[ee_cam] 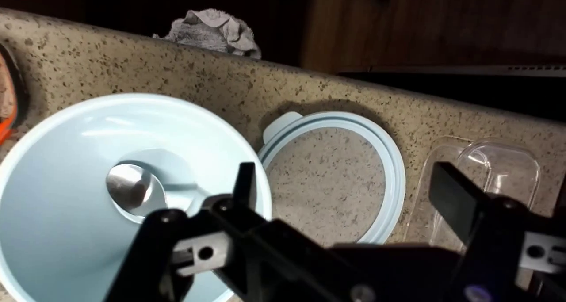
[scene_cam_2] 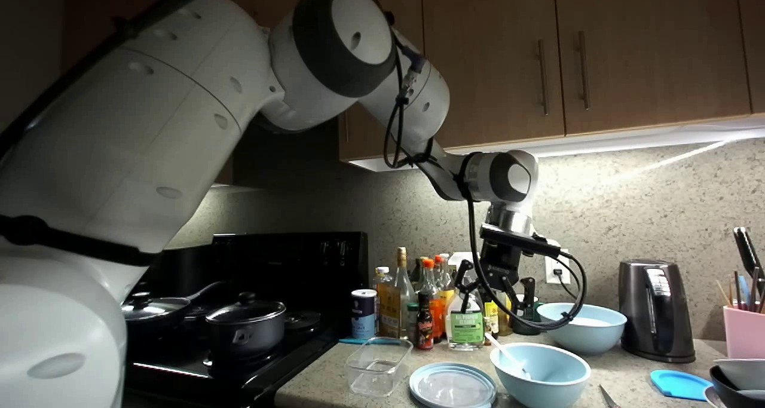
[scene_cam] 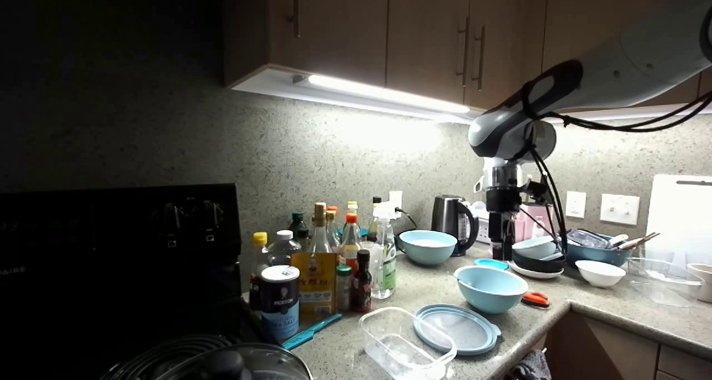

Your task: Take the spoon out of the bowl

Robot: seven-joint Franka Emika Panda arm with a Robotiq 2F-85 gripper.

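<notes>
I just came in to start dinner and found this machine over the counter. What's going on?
A robot arm is poised over the counter, its jaws open and holding nothing. It appears to be after the spoon, which lies in the light-blue bowl beside the round lid, handle jutting up past the rim. The spoon has not been lifted out yet.
</notes>
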